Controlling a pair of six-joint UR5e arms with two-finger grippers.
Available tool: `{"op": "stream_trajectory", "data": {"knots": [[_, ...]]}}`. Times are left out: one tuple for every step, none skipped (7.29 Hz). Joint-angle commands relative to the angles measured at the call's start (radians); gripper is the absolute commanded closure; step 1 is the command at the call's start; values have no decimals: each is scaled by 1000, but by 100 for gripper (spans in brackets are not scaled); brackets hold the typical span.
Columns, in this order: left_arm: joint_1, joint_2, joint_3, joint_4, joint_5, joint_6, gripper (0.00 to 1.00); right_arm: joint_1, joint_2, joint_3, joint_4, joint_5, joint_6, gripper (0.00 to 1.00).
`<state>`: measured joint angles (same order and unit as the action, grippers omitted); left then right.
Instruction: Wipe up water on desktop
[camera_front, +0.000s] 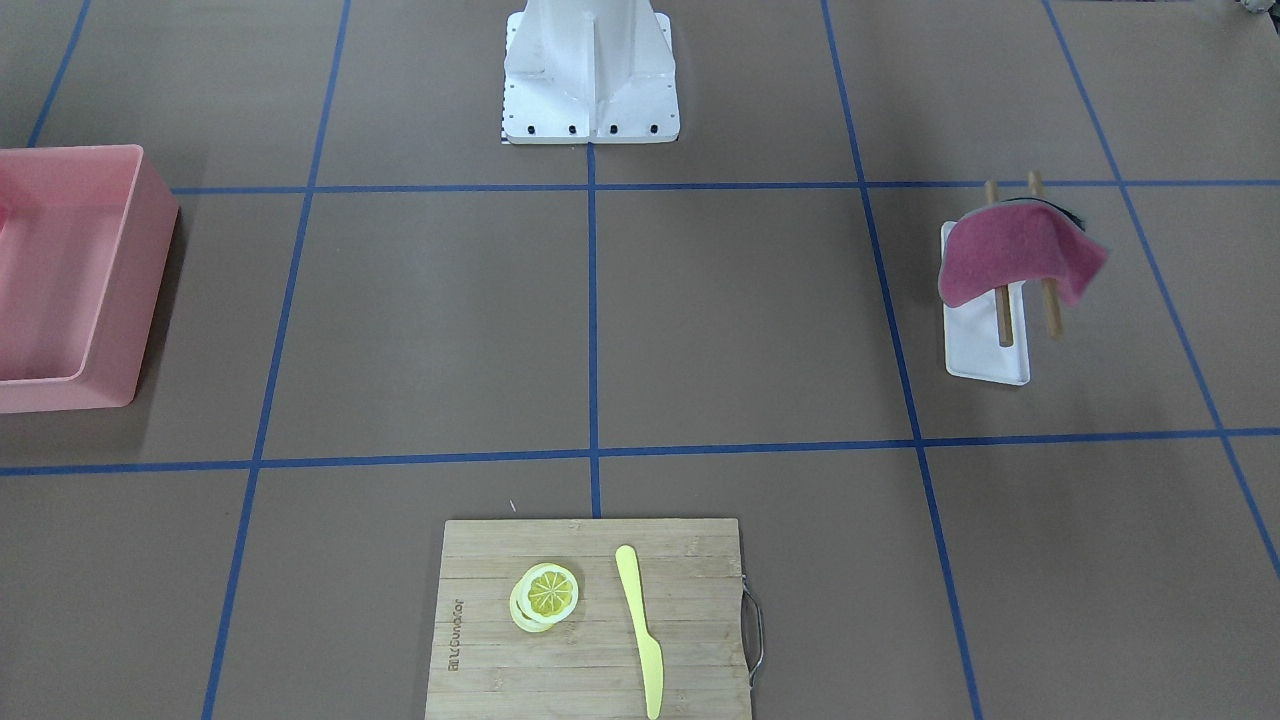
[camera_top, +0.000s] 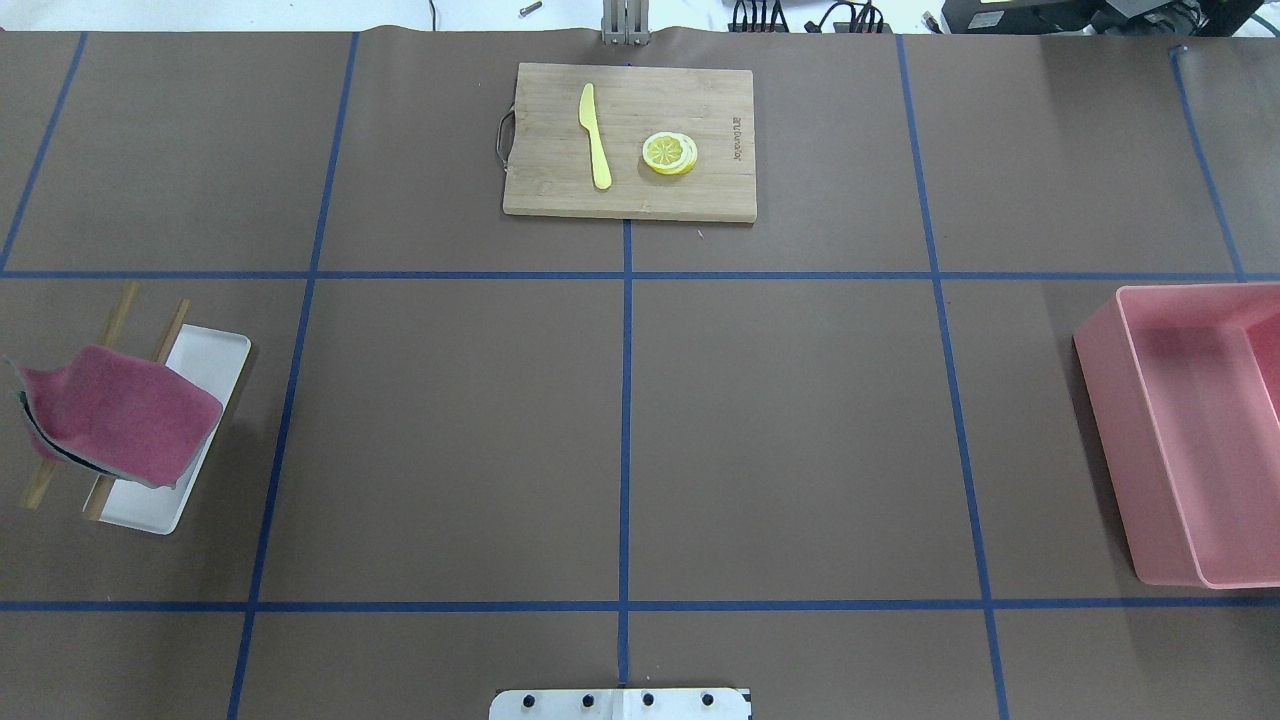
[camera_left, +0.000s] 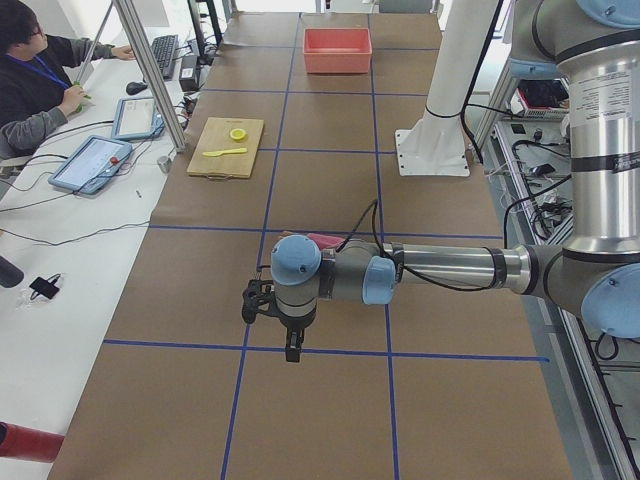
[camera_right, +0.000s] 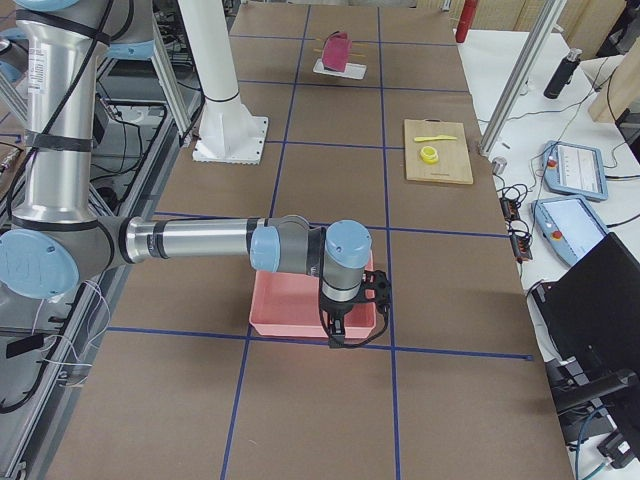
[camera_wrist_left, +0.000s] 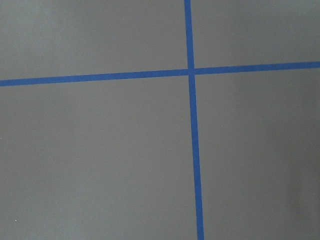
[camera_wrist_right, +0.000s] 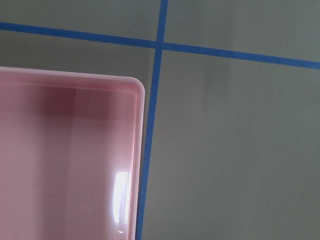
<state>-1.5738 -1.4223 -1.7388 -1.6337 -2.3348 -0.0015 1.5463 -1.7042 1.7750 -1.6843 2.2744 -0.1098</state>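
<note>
Robot mount: the white base plate (camera_top: 620, 703) sits at the near edge of the table, on the centre tape line.

Left gripper (camera_left: 290, 345): points straight down above a bare patch by a tape crossing. It shows only in the side view, so I cannot tell how wide its fingers stand.

Right gripper (camera_right: 338, 330): points down over the edge of the pink bin (camera_top: 1130, 440). Its wrist camera sees one bin corner and a tape crossing. Whether it is spread or closed cannot be told.

Desktop (camera_top: 800, 430): a large flat matte brown sheet fills the whole table under both arms. Thin blue tape lines cross it into big rectangles. Its tone reads even in every view, with soft shadows beside the objects.

Cloth rack: on the robot's left at mid-depth, a magenta cloth (camera_top: 115, 415) hangs over two wooden rods (camera_top: 120, 310) above a white tray (camera_top: 210, 365). A darker layer shows at its lower edge.

Pink bin: on the robot's right at mid-depth, resting on the desktop.

Cutting board (camera_top: 560, 180): at the far centre, a bamboo board with a metal handle. A yellow knife (camera_top: 595, 135) lies on it beside stacked lemon slices (camera_top: 670, 153), apart from them.
</note>
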Motion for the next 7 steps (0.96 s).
{"op": "stream_trajectory", "data": {"knots": [[0, 6, -7, 0, 0, 3, 2, 0, -2, 0, 0, -1, 1, 0], [0, 17, -30, 0, 0, 3, 2, 2, -2, 1, 0, 0, 1, 0], [0, 17, -41, 0, 0, 3, 2, 2, -8, 7, 0, 2, 1, 0], [1, 16, -42, 0, 0, 3, 2, 0, -2, 32, 2, 8, 1, 0], [1, 16, -44, 2, 0, 3, 2, 0, -5, 65, 2, 11, 1, 0], [1, 10, -41, 2, 2, 0, 2, 0, -5, 79, 2, 8, 2, 0], [1, 10, -42, 2, 0, 0, 2, 2, -2, 87, 2, 8, 2, 0]]}}
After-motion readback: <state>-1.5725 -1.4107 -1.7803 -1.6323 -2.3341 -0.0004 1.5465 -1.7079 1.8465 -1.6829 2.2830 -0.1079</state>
